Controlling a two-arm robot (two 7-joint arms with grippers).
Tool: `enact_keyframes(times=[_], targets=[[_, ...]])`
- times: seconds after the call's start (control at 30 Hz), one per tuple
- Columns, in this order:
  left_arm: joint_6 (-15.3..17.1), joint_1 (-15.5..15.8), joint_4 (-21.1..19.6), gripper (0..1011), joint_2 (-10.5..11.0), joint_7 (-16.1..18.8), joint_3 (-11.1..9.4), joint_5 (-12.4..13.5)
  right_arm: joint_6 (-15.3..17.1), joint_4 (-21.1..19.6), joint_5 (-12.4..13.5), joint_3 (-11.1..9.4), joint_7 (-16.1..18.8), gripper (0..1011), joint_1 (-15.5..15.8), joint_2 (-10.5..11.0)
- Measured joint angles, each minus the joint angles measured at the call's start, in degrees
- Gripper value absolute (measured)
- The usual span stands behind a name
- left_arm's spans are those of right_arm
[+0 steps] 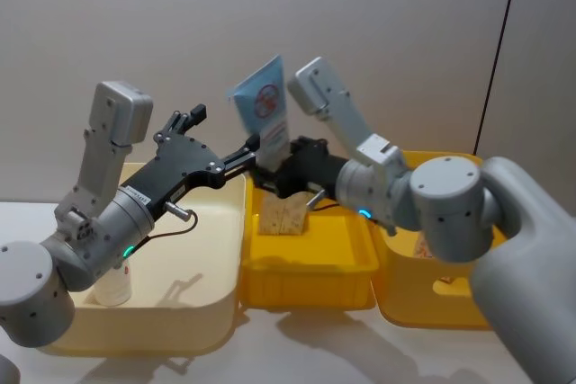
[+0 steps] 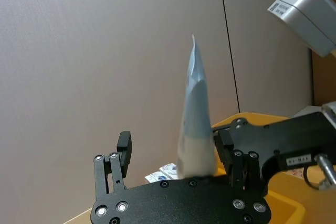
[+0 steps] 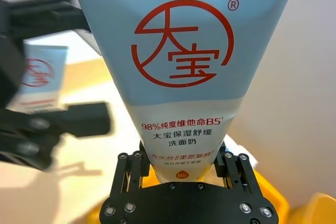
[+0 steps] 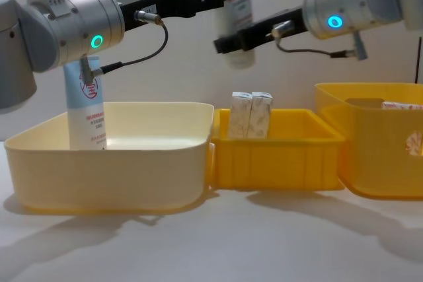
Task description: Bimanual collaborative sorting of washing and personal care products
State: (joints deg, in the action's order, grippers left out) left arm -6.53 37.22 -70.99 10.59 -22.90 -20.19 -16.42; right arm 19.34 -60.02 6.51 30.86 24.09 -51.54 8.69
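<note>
Both arms reach up over the middle yellow bin [image 1: 306,267]: right claw [image 3: 181,169] clamps the tube [image 1: 263,107] upright, left claw [image 2: 170,169] open beside it.

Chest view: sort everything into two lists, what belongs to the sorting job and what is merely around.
Job:
- raised tube, held in the right gripper, left gripper open beside it
- standing tube in the cream bin
- two cartons in the middle yellow bin
- right yellow bin

Merely around:
- table
</note>
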Motion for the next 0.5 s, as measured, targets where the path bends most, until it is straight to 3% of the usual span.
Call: enact_keyframes(times=[0.5], targets=[[0.0, 0.0, 0.0, 1003, 0.0, 0.0, 0.0, 0.0, 7.8, -5.0, -3.2, -2.8, -4.9, 660, -0.3, 4.9]])
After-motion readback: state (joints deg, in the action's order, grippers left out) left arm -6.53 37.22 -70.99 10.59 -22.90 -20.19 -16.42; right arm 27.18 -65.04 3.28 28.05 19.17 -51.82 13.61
